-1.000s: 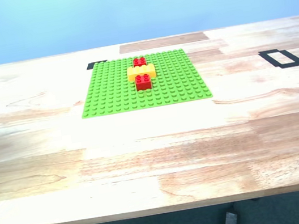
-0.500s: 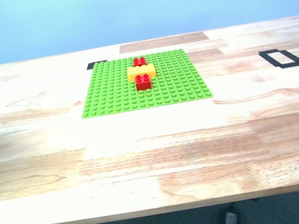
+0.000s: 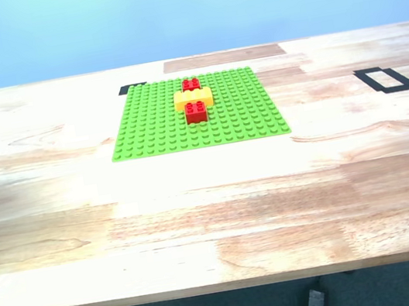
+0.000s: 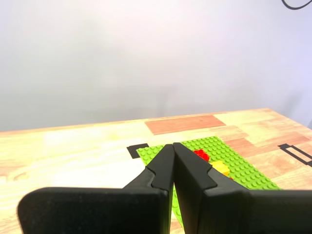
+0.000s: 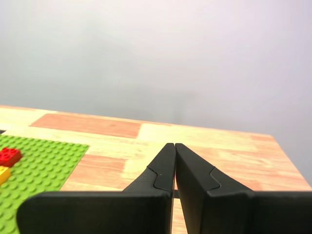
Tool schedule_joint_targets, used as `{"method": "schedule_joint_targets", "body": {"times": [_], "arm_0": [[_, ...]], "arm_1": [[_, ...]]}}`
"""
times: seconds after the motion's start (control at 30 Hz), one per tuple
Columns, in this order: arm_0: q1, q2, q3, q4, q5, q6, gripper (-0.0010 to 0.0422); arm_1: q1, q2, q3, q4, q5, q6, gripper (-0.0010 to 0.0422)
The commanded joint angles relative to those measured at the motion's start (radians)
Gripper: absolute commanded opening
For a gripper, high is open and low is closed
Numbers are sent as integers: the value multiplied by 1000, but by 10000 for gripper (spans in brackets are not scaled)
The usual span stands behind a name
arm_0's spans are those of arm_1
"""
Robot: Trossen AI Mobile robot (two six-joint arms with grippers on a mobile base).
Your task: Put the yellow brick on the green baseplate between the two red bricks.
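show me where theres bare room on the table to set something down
Bare wood all along the near edge of the table, and to either side of the green baseplate. Crowded only at the plate's middle: the yellow brick between the two red bricks.

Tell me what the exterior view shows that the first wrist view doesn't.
Only the exterior view shows the near red brick clearly, the whole baseplate and the table's front edge. Only the first wrist view shows my first claw, shut and empty. Both show the yellow brick, the far red brick, the black tape corner and the darker wood patch.
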Motion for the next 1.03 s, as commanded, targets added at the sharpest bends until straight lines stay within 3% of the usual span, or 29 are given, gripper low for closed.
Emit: {"method": "schedule_joint_targets", "body": {"times": [0.03,1.03], "arm_0": [[0,6,-2,4,-8,0,0],[0,6,-2,13,-8,-7,0]], "arm_1": [[17,4,0,2,3,-2,-1],[23,3,0,21,2,4,-1]]}}
